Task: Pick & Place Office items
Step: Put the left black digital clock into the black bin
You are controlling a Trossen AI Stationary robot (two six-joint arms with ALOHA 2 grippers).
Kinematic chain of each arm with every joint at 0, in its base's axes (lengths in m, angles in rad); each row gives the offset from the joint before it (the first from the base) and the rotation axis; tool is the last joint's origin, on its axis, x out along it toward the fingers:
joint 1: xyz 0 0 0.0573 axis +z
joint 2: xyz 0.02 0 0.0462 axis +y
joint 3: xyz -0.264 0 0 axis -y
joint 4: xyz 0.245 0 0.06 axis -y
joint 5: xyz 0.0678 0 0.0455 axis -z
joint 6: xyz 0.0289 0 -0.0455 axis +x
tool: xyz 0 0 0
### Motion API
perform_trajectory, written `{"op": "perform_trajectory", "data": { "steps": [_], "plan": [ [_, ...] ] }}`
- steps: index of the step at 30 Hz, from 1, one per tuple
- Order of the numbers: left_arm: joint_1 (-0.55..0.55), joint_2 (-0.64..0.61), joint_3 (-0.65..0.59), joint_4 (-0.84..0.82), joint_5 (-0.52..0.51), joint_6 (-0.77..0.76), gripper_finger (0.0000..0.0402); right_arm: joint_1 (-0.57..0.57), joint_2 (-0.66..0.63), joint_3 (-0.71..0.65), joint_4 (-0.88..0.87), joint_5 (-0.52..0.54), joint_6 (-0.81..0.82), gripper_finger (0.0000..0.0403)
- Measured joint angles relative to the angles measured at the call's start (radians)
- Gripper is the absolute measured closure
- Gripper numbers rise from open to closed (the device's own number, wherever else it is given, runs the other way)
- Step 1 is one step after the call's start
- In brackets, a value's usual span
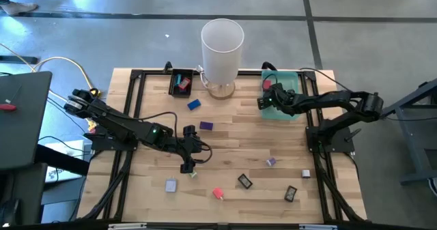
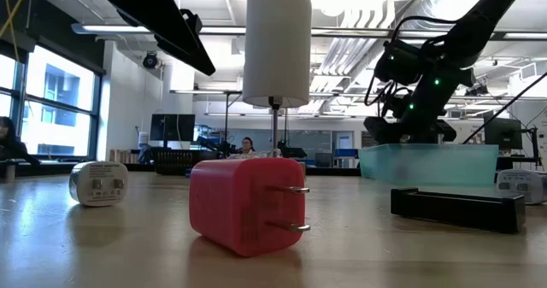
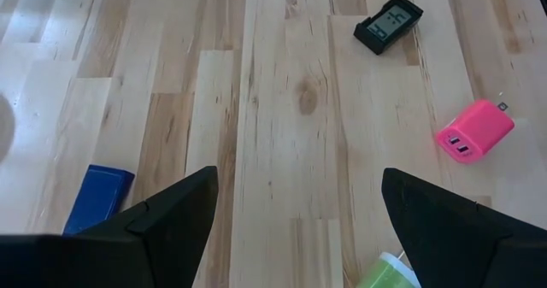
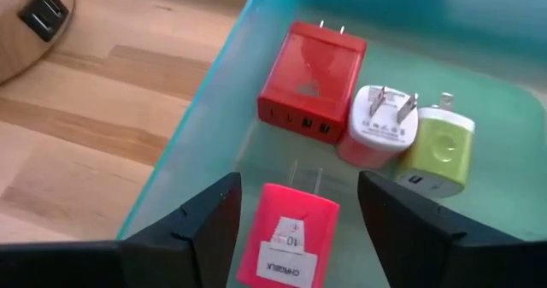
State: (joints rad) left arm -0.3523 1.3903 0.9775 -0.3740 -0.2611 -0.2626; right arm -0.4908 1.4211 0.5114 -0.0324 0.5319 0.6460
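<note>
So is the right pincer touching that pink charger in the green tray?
Apart. The right wrist view shows the open right pincer straddling the pink charger in the green tray, with tray floor visible on both sides.

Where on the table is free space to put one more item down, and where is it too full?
Bare wood lies between the white cylinder and the green tray, running down to the middle boards right of the purple block. The front edge is crowded: grey block, pink charger, two black clips. The left gripper also hangs there; the right gripper is over the tray.
</note>
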Motion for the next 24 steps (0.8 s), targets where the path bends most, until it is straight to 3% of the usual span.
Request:
{"op": "perform_trajectory", "data": {
  "steps": [7,16,20,24],
  "plan": [
    [0.0,0.0,0.0,-0.001,0.0,0.0,0.0083,0.0,-0.108,0.0,-0.001,-0.094,0.0,0.0184],
    [0.0,0.0,0.0,-0.008,0.0,0.0,0.0083,0.016,-0.418,0.0,-0.009,-0.409,0.003,0.0184],
    [0.0,0.0,0.0,-0.008,0.0,0.0,0.0083,0.101,-0.54,0.0,0.025,-0.442,-0.075,0.0184],
    [0.0,0.0,0.0,-0.009,0.0,-0.019,0.0083,0.236,-0.62,0.001,0.096,-0.41,-0.187,0.0184]
  ]
}}
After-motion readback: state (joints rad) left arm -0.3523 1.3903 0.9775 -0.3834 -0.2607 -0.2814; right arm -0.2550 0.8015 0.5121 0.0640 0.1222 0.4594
